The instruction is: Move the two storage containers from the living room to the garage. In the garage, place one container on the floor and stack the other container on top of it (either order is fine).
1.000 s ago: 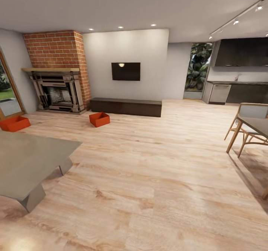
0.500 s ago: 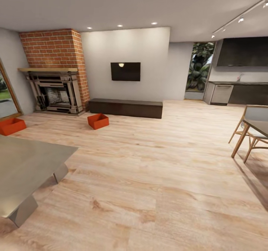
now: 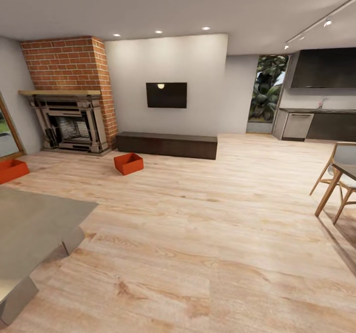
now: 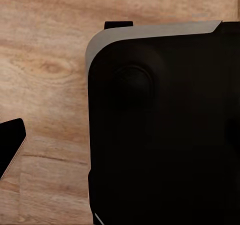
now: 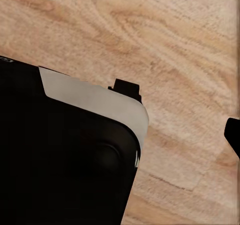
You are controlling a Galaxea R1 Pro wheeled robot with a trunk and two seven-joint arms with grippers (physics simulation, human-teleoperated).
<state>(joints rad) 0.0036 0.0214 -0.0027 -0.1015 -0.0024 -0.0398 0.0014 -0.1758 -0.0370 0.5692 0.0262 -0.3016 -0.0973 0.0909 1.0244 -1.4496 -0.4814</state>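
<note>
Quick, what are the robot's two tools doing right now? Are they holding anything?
Left tool: cannot be told; the left wrist view shows dark robot body over wood floor.
Right tool: cannot be told; same kind of view.

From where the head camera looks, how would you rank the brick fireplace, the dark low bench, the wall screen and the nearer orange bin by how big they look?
1. Red brick fireplace
2. Dark low wooden bench
3. Black wall-mounted screen
4. Red-orange open plastic bin in front of the bench

The bin sits closer to the camera than the rest, yet looks smallest.
</note>
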